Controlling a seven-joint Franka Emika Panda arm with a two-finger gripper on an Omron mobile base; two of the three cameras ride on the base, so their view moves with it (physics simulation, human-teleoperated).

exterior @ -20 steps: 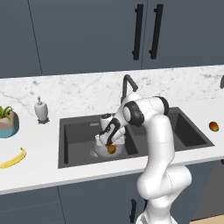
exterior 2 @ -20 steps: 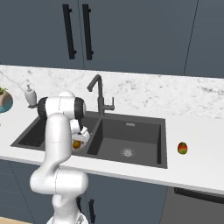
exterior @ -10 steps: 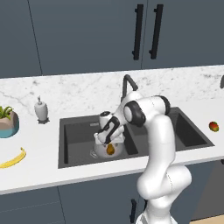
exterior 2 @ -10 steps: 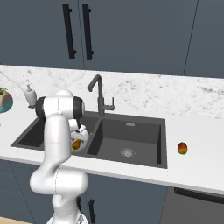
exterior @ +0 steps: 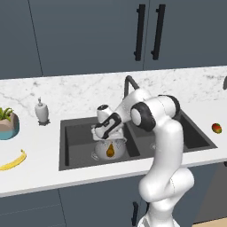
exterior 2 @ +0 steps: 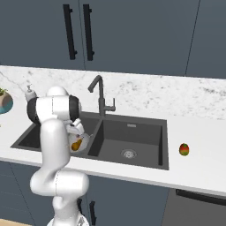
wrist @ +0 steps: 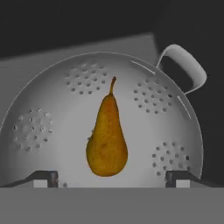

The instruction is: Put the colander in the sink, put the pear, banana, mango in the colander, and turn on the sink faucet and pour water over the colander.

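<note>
The silvery colander [exterior: 98,152] [wrist: 52,109] sits in the left basin of the dark sink [exterior: 77,133] [exterior 2: 145,132]. The brownish pear [exterior: 110,152] [wrist: 107,140] lies inside it, stem pointing away from the hand. My gripper [exterior: 108,138] [wrist: 111,176] hovers just above the colander, open, its fingertips [wrist: 46,177] wide apart on either side of the pear and not touching it. The yellow banana [exterior: 13,160] lies on the counter at the far left. The mango [exterior: 216,128] [exterior 2: 184,149] rests on the counter right of the sink. The dark faucet [exterior: 129,84] [exterior 2: 100,95] stands behind the sink.
A white soap dispenser [exterior: 42,111] [exterior 2: 30,92] stands behind the sink's left corner. A potted plant [exterior: 8,124] [exterior 2: 3,100] sits at the far left of the counter. Dark cabinets hang above the marble backsplash. The right basin [exterior 2: 128,152] holds nothing but its drain.
The gripper has opened and let go of the pear, which now lies in the colander. The hand has lifted slightly above it.
</note>
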